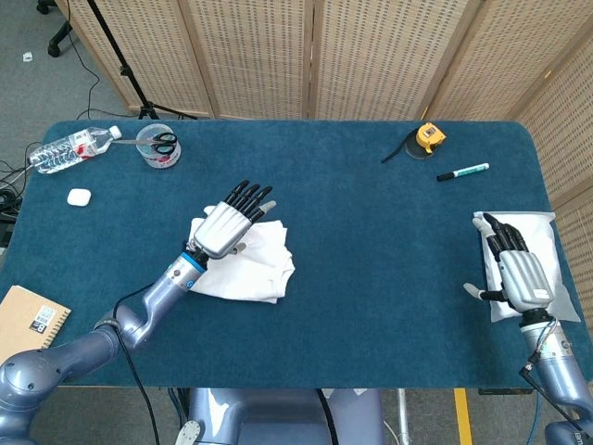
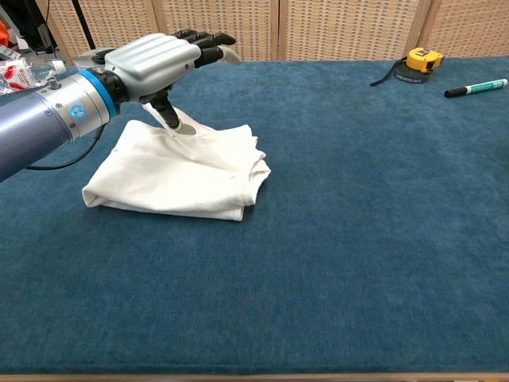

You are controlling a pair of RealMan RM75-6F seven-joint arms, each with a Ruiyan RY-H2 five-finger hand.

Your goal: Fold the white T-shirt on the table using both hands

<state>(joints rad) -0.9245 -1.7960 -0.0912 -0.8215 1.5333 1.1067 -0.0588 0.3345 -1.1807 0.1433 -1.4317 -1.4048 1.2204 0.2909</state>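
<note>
The table [image 1: 371, 241] is covered in deep teal-blue cloth. The T-shirt [image 2: 183, 171] is off-white. Both the left hand [image 2: 155, 56] and the right hand [image 1: 519, 269] have silver-grey backs and black fingers [image 1: 248, 193]; the left wrist carries a bright blue ring. The tape measure [image 1: 427, 136] is yellow and black, the marker [image 1: 463, 171] green with a black end. The screens [image 1: 352, 56] behind are pale tan weave in light wooden frames.

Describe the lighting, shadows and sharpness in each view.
Head view: even, soft light, no glare; the left hand casts only a faint shadow on the shirt; everything is sharp to the table edges. Chest view: equally diffuse, with a soft shadow under the shirt's near edge; the hand, close to the lens, looks oversized; the marker stays in focus.
</note>
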